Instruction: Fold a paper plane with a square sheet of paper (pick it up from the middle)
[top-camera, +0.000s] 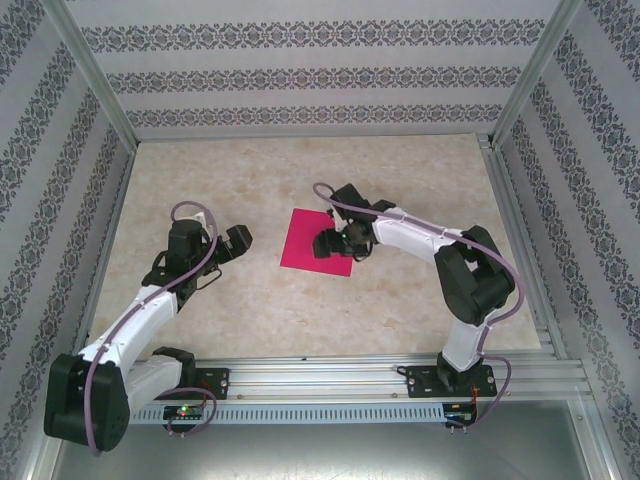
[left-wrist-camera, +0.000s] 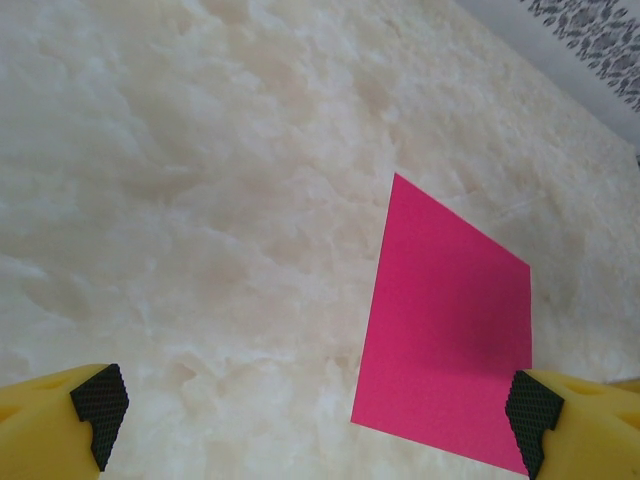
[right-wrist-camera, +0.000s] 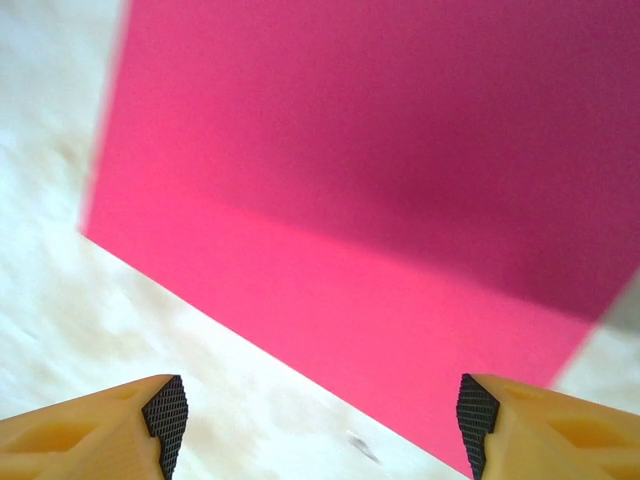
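Note:
The square sheet of paper (top-camera: 310, 245) is magenta-pink and lies flat and unfolded on the marble table near the middle. My right gripper (top-camera: 328, 243) hovers over its right part, jaws open. In the right wrist view the paper (right-wrist-camera: 350, 200) spreads out ahead of the open gripper (right-wrist-camera: 322, 430), whose right pad (right-wrist-camera: 476, 415) overlaps its near edge. My left gripper (top-camera: 232, 243) stands open to the left of the sheet, apart from it. In the left wrist view the paper (left-wrist-camera: 450, 330) lies ahead to the right, next to the right pad (left-wrist-camera: 528, 415); the gripper (left-wrist-camera: 315, 425) holds nothing.
The marble tabletop (top-camera: 250, 300) is walled by patterned panels (top-camera: 300, 70) and aluminium posts. A metal rail (top-camera: 330, 372) with the arm bases runs along the near edge. Bare table lies around the sheet on all sides.

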